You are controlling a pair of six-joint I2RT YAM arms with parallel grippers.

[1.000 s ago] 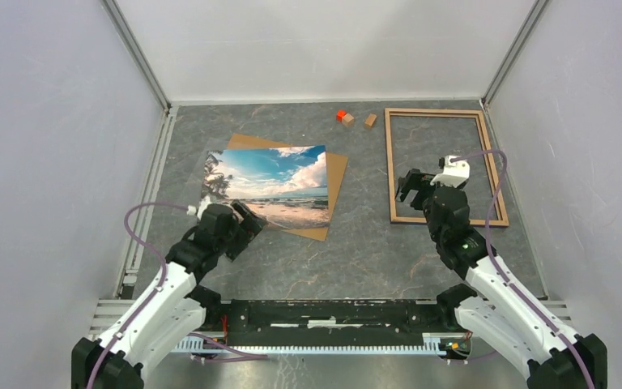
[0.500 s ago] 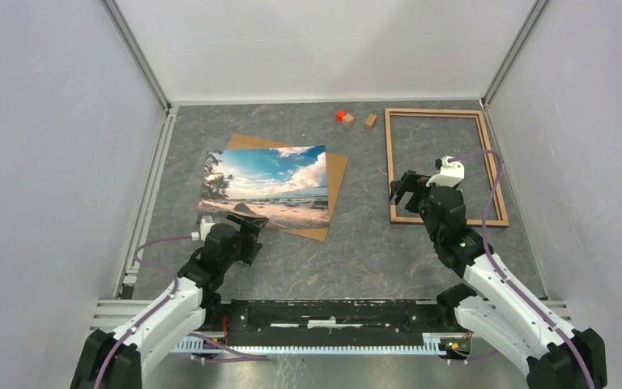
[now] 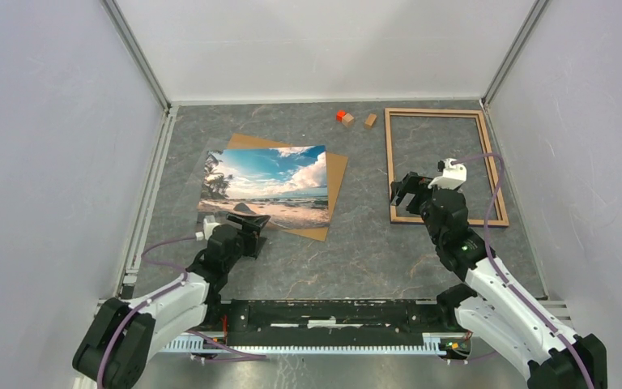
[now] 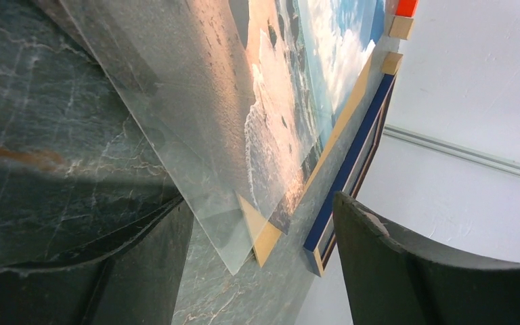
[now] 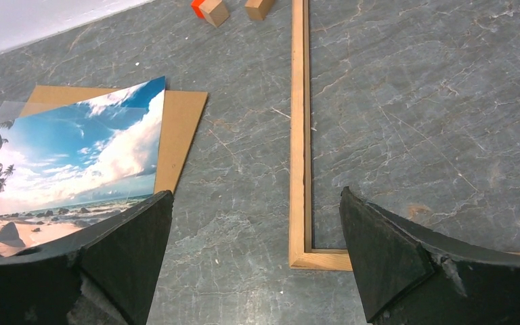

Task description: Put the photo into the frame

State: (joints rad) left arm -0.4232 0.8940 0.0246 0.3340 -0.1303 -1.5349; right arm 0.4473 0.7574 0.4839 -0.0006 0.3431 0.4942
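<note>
At the near edge of the photo, the left pincer (image 3: 251, 229) sits low over the worktop (image 3: 356, 251) with its jaws spread wide and nothing pinched. In the left wrist view the gap of this pincer (image 4: 263, 203) faces the near right corner of the stack, and neither finger touches it. Nearest the fingers is the corner of a clear sheet (image 4: 176, 169). Next comes the corner of the brown backing board (image 4: 265, 242), with the photo (image 4: 291, 101) lying between them.

From above, the photo (image 3: 267, 186) lies flat and face up, left of centre, on the brown backing board (image 3: 336, 174), which juts out at the right and far sides.

Across on the right, the right pincer (image 3: 406, 185) hangs over the near left corner of the frame (image 3: 389, 158), jaws spread wide and holding nothing. Its own camera shows that corner of the frame (image 5: 299, 135) between the fingers of the pincer (image 5: 256, 195). The light wood faces up and grey worktop fills the opening.

The frame lies flat at the far right, well apart from the photo. A red block (image 3: 341, 115) and two wooden blocks (image 3: 370, 120) sit just left of its far left corner.
</note>
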